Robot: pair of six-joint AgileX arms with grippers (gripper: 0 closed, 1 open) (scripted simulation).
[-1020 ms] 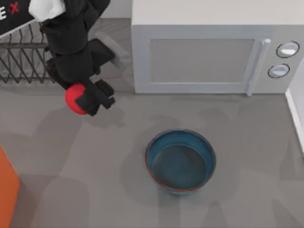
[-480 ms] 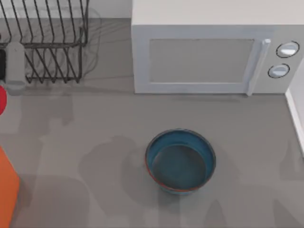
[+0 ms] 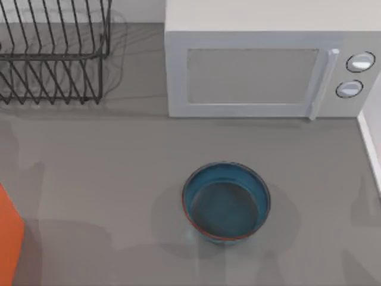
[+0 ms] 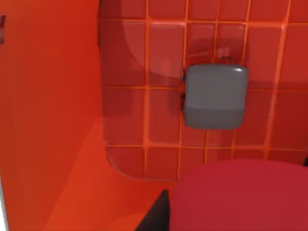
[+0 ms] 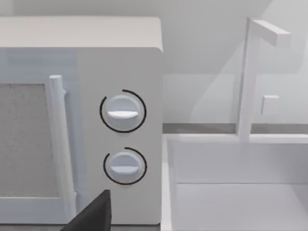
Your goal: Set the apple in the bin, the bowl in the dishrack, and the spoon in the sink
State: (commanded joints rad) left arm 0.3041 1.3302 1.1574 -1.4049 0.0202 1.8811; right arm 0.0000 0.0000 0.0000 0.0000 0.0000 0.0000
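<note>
From above, the bowl (image 3: 226, 202) sat upright on the grey table (image 3: 119, 179), slightly right of centre and toward the near edge. It was round, deep and teal-blue, with a thin reddish-brown rim, and nothing lay inside it. The black wire dishrack (image 3: 53, 53) stood at the far left with its prongs upright, and a white microwave (image 3: 268, 59) stood to its right along the far side. An orange corner of the bin (image 3: 9, 238) showed at the near left edge.

My left wrist camera looked down into the bin's orange interior (image 4: 53, 120), onto a floor of square tiles with a grey block (image 4: 215, 97) on it. The apple (image 4: 240, 197), matte and red, sat large and close to that camera, above the bin floor. I could not tell how my left gripper's fingers stood.

My right wrist camera faced the microwave's two dials (image 5: 122, 111) and the white sink (image 5: 236, 183) beside it, with its faucet (image 5: 250, 72). I could not tell that gripper's state either.

Half a second earlier, a sliver of the apple and my left arm showed at the left edge from above; both had since gone from that view.
</note>
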